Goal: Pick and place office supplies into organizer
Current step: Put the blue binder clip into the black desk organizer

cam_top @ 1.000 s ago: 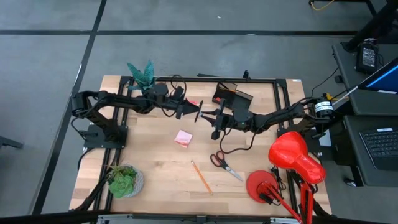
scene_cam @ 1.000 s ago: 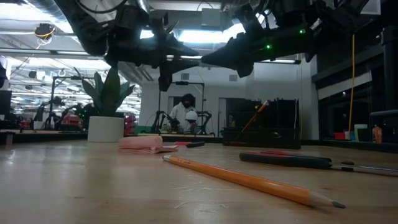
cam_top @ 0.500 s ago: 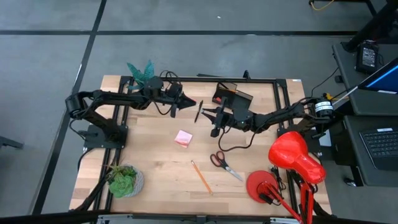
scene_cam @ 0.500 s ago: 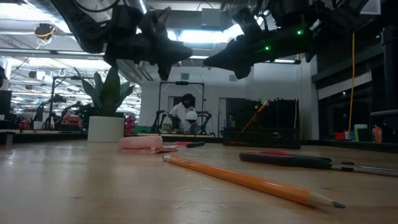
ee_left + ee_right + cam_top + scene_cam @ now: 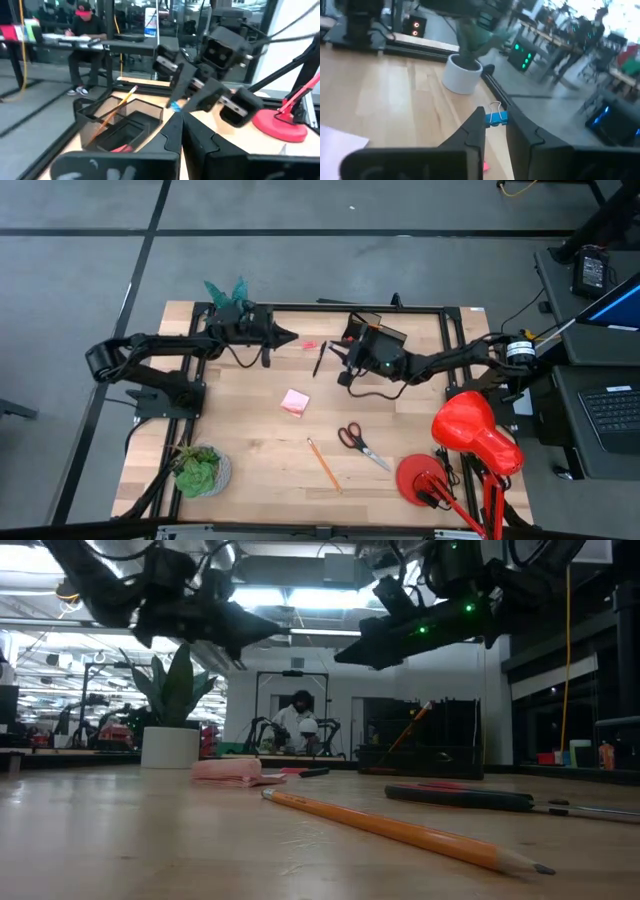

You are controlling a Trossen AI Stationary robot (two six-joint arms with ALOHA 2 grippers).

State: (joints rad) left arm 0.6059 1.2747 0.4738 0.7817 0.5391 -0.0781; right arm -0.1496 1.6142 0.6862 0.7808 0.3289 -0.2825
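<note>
Left end effector [image 5: 290, 337] raised above the worktop [image 5: 250, 450] near the back edge, fingers together, gripping nothing. Right end effector [image 5: 495, 119] aloft beside the organizer [image 5: 374, 336], clamped on a small blue binder clip [image 5: 495, 117]. Organizer at back centre, orange pencil [image 5: 117, 107] leaning inside. On the worktop: pink sticky-note pad [image 5: 294, 402], scissors [image 5: 360, 444], another pencil [image 5: 323, 464], black pen [image 5: 320, 360].

Held in the dark right gripper [image 5: 495, 131]: a blue binder clip [image 5: 496, 117] with silver handles. Beyond it, a white plant pot [image 5: 463, 73] on pale wood table [image 5: 395, 100]. Black organizer [image 5: 120, 125] ahead of the left gripper [image 5: 181, 131], orange pencil [image 5: 117, 107] inside.
</note>
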